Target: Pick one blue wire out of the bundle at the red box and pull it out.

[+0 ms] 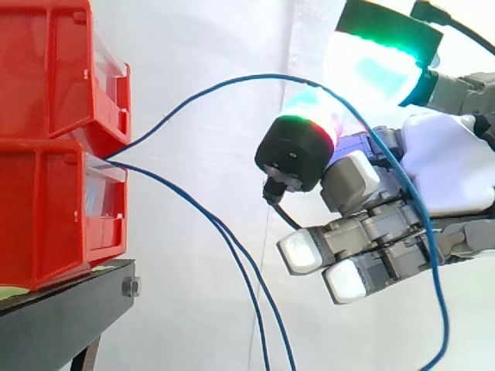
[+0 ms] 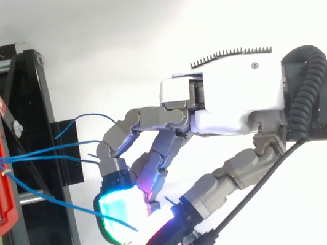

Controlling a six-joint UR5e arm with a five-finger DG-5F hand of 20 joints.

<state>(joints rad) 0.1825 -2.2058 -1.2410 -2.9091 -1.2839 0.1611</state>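
Blue wire [image 1: 271, 76]: comes out of the gap between the two stacked red bins [image 1: 46, 209], arcs high across to the hand [image 1: 448, 170], crosses its front and hangs slack below it. From above, runs off the bin front and ends at the hand's glowing tip. Cannot tell whether pinched there or merely draped. Other blue wires [image 1: 178, 193] out of the same gap, drooping downward, apart from the hand. Bins seated at the end edge of the black stand [image 1: 54, 317].

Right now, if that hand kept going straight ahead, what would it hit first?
The hand would likely brush the hanging blue wires first, then the lower red bin; depth is unclear.
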